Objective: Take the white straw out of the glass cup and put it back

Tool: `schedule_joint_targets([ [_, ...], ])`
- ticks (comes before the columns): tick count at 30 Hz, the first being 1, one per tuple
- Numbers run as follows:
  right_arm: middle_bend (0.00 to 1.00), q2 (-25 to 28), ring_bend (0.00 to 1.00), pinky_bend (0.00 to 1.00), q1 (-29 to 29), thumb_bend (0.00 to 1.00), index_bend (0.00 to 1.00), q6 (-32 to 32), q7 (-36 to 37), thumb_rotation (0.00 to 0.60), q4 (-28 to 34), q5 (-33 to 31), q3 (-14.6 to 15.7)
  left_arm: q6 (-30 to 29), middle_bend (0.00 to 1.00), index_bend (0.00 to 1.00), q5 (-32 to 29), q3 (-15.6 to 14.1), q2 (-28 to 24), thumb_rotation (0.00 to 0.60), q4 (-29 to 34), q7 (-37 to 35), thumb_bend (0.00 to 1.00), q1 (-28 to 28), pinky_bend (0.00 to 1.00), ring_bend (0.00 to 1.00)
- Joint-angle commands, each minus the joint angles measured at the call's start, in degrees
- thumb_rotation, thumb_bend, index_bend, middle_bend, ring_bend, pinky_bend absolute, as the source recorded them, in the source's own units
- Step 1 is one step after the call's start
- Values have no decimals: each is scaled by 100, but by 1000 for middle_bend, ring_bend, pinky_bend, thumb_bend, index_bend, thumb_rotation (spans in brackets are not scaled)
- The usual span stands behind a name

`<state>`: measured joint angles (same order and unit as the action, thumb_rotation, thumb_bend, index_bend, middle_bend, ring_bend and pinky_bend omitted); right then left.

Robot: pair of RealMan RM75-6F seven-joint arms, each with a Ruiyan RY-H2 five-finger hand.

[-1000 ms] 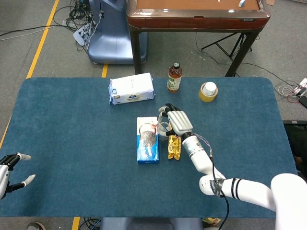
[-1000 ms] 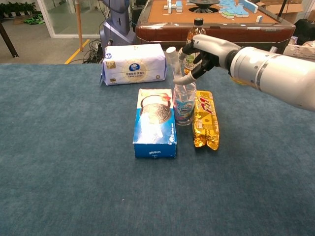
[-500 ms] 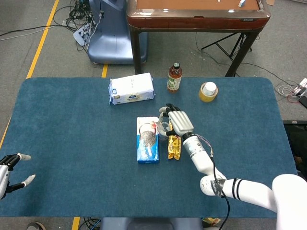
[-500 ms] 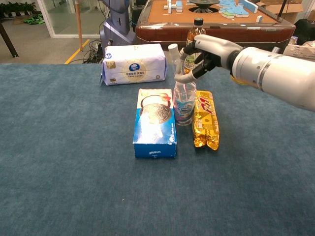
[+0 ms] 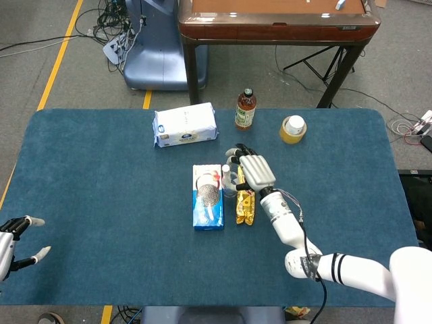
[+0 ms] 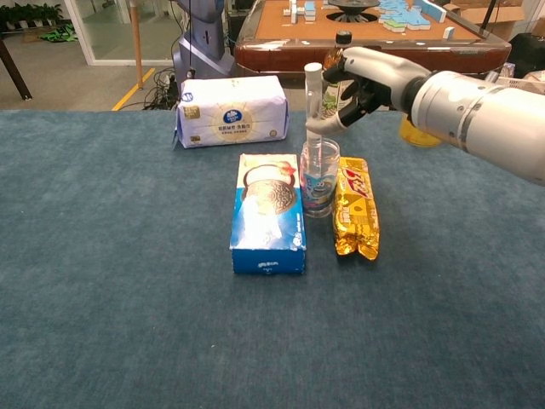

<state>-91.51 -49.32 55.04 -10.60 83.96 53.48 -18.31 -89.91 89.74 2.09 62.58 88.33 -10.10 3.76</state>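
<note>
Just below the right robot hand [image 6: 362, 81], which pinches the white straw [image 6: 312, 106], the glass cup [image 6: 319, 177] now still holds the risen straw's lower part, so removal is not yet complete.

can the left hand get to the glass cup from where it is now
Probably not easily. The left hand sits open at the table's near left edge, far from the glass cup at mid-table. A cookie box lies right against the cup's left side, and the right hand holds the straw above it.
</note>
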Motion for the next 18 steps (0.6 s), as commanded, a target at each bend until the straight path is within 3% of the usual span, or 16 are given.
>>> schedule_joint_targets([
  [1, 254, 134, 86, 148, 79, 407, 582, 114, 17, 600, 188, 87, -22, 4, 410, 395, 0, 0, 9, 600, 4, 25, 159, 3, 522, 354],
  [18, 334, 1112, 132, 165, 595, 413, 611, 648, 199, 600, 1314, 657, -26, 144, 410, 395, 34, -44, 87, 600, 29, 258, 159, 71, 522, 354],
])
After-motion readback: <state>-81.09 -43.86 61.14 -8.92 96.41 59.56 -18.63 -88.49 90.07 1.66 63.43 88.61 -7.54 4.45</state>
